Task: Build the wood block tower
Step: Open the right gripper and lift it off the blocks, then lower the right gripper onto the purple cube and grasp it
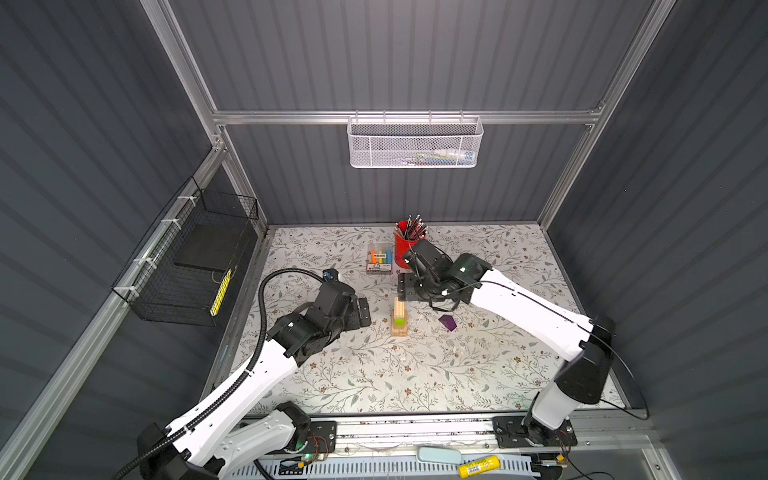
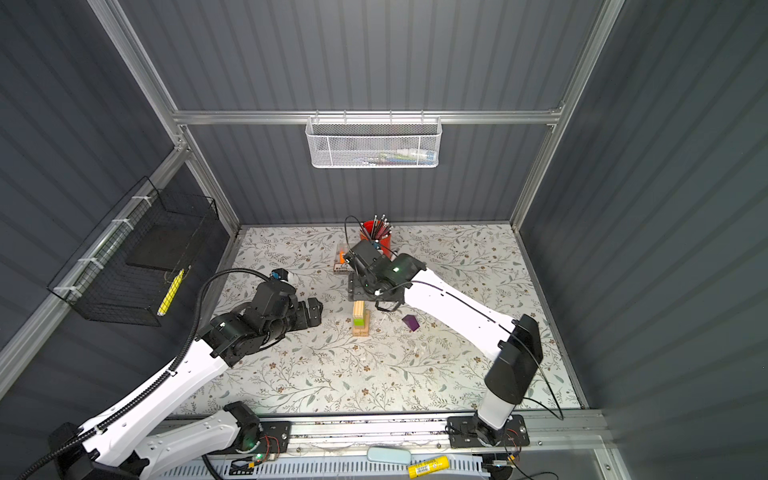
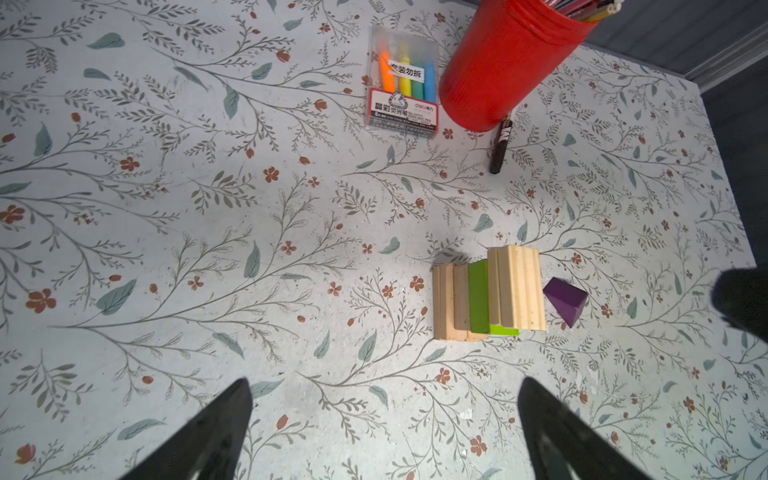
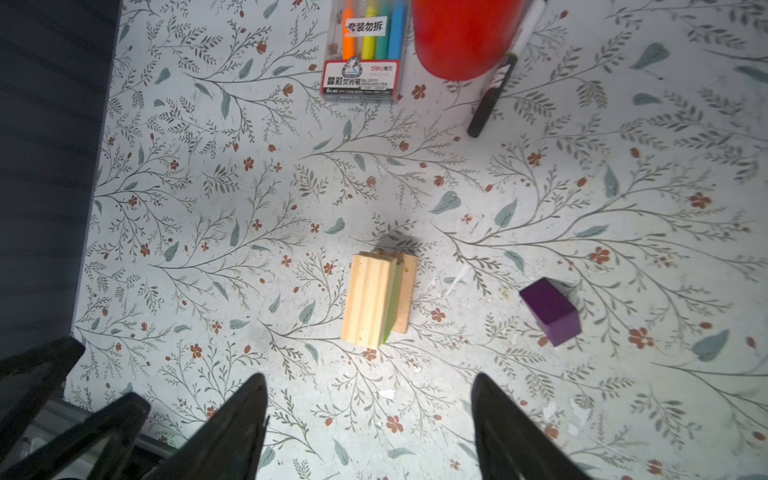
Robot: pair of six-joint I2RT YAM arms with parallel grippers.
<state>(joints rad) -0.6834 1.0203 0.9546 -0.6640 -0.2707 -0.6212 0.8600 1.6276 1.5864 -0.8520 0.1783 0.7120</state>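
Though one brick's left out, tower: slim column of pale grooved wood bricks w/ lime-green brick mid-stack, standing free mid floral-paper counter.
Purple brick: dark purple wood, flat on counter near tower, apart; prob. next pick.
R claw: black, over tower, jaws apart, empty.
L claw: black, jaws wide, empty, moving beside tower, out of R's way.

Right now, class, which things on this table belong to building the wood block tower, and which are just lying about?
Job in hand: slim stack of pale wood bricks with one lime-green brick; loose dark purple block, apart from it.
Lying about: red pencil cup; clear box of coloured markers; black marker pen.
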